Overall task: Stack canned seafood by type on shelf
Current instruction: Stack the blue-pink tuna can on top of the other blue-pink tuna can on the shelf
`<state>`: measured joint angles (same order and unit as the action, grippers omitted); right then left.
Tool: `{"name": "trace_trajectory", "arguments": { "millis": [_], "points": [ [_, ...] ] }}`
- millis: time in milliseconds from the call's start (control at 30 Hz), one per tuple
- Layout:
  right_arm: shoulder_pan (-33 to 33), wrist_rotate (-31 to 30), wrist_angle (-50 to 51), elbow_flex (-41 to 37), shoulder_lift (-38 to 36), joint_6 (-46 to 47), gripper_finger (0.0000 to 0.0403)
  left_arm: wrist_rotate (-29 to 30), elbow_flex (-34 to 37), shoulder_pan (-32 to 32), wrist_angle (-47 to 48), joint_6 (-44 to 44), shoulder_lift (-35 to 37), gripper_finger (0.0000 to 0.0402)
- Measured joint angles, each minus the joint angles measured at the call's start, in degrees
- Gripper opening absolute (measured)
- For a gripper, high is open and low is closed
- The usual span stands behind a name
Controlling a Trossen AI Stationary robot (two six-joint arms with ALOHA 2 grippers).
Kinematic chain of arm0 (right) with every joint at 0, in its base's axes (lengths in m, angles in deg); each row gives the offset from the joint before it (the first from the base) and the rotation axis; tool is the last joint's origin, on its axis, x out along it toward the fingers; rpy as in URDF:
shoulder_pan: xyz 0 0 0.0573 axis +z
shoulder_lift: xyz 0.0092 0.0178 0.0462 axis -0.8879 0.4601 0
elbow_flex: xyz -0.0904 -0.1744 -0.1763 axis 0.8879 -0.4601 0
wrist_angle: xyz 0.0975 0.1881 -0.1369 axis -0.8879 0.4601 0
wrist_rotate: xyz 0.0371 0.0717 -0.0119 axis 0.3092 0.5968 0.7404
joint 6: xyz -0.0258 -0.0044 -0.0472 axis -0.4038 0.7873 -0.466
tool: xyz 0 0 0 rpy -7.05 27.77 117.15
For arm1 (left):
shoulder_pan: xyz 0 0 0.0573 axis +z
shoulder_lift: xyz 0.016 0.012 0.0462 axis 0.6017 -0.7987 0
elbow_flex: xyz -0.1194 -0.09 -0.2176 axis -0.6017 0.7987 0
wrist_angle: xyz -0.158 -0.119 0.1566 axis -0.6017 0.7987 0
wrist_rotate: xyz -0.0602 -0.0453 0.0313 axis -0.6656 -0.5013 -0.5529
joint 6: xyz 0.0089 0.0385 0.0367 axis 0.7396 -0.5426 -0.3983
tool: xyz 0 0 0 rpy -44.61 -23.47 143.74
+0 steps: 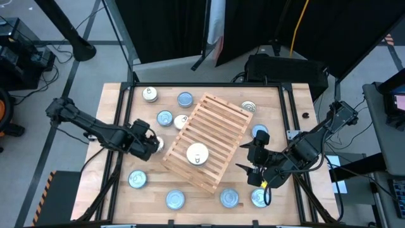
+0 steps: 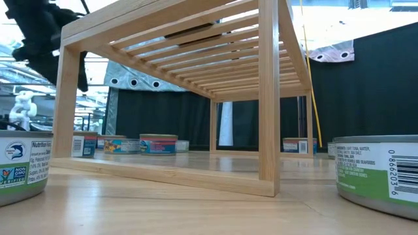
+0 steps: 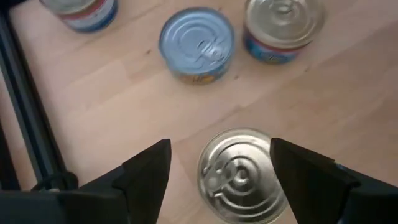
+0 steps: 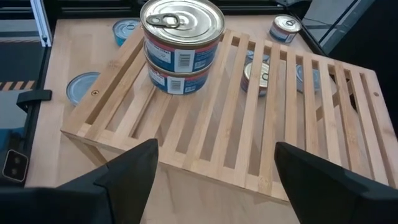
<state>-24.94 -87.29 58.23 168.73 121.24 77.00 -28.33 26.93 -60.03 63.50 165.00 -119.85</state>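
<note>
The shelf is a light-wood slatted rack lying askew mid-table. Two silver-topped tins stand stacked on its slats, toward the near left corner. My left gripper hangs open just left of the shelf, pointing steeply down. In the left wrist view its fingers stand on either side of a silver pull-tab tin that rests on the tabletop, and I see no touch. My right gripper waits open at the shelf's right side, raised and facing it.
Loose tins lie around the shelf: blue-topped ones and a white one at the far left, one partly under the rack, a silver one far right, and several along the near edge.
</note>
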Motion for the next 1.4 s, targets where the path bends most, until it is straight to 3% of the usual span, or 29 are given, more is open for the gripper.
{"name": "trace_trajectory", "arguments": {
  "millis": [133, 433, 633, 933, 1400],
  "points": [
    [-0.02, -1.1, 0.0, 0.0, 0.0, -0.07, 0.0313, -0.54, 2.53, 0.02, -0.45, 1.91, 0.0, 0.0243],
    [-0.07, -1.12, -0.33, 0.0, 0.0, -0.04, 0.0313, -10.76, 4.62, -1.41, -2.45, 2.39, -1.51, 0.0162],
    [-0.06, -1.16, -0.35, 0.0, 0.0, -0.06, 0.0313, -14.86, 4.62, -4.82, -8.93, -2.03, -5.04, 0.0122],
    [-0.06, -2.48, -0.47, -0.02, 1.8, -0.54, 0.0313, -13.14, 4.62, -8.73, -8.9, -0.69, -11.37, 0.0086],
    [-0.22, -2.8, -0.39, -0.02, 2.16, -1.92, 0.0313, -7.18, 4.62, -10.85, -8.21, 2.58, -11.72, 0.0081]
  ]
}}
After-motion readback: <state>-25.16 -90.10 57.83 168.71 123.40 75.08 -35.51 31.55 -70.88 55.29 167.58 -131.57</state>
